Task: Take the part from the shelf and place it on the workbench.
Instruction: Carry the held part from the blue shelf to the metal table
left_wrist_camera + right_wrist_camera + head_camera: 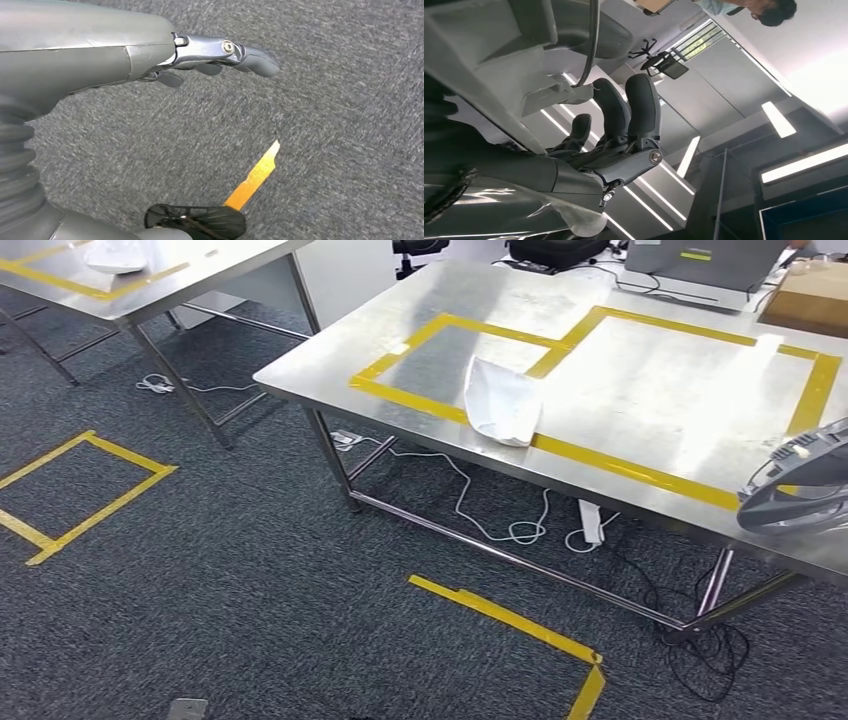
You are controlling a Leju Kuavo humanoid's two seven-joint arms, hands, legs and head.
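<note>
White part (pixel 503 400) lying on steel table (pixel 640 410), straddling yellow tape (pixel 620 468) near its front edge. Left hand (pixel 220 57) hanging over grey carpet (pixel 325 100), fingers loosely extended, holding nothing. Right hand (pixel 619 125) gripping a grey part (pixel 499 55).

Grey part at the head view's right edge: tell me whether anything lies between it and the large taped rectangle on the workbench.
Nothing visible does. The grey part hangs over the workbench right beside the large taped rectangle, whose steel is bare there. A white piece lies on the tape at the rectangle's far left end.
</note>
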